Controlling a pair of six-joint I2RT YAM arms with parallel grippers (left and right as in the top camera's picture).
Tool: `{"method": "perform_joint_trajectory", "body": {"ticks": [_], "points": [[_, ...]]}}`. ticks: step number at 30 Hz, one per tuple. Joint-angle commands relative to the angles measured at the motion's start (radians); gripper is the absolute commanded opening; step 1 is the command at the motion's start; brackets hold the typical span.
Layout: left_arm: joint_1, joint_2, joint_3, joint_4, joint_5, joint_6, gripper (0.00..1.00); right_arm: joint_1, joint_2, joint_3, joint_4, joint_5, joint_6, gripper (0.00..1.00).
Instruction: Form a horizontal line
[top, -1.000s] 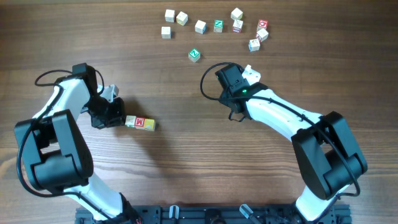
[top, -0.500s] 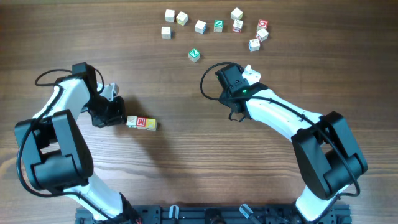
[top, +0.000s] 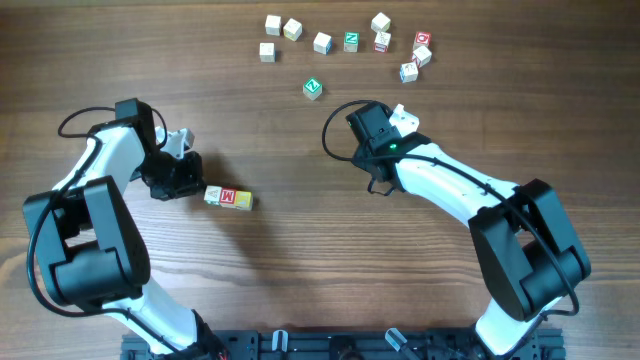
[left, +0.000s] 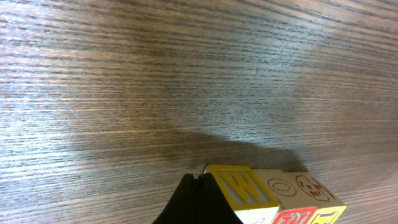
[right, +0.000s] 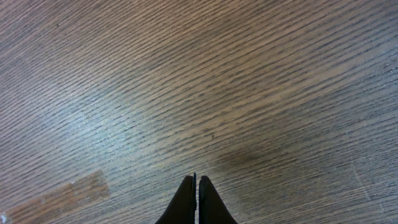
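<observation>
left gripper (left: 200, 182), fingers together, touched the end cube (left: 245, 186); an off-centre shove could have skewed the row (top: 228, 198); right gripper (right: 196, 184) sat closed too

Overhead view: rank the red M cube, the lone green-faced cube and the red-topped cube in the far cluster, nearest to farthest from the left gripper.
1. The red M cube, in the short row right beside the left gripper.
2. The green-faced cube, alone, farther up the table toward the right.
3. The red-topped cube, at the cluster's far right end.
</observation>
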Motion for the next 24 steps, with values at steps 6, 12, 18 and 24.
{"method": "perform_joint_trajectory", "body": {"ticks": [6,12,18,24], "points": [[-0.003,-0.021,-0.007,-0.019,0.033,0.035,0.04,0.0,-0.008,-0.004,-0.002,0.026,-0.013,0.05],[-0.003,-0.021,-0.007,-0.051,0.034,0.035,0.04,0.0,-0.008,-0.004,-0.002,0.026,-0.013,0.04],[-0.003,-0.021,-0.007,-0.051,0.033,0.035,0.04,0.0,-0.008,-0.004,-0.001,0.019,-0.013,0.05],[-0.003,-0.021,-0.007,-0.051,0.033,0.035,0.04,0.0,-0.009,-0.004,0.021,-0.357,-0.013,0.04]]}}
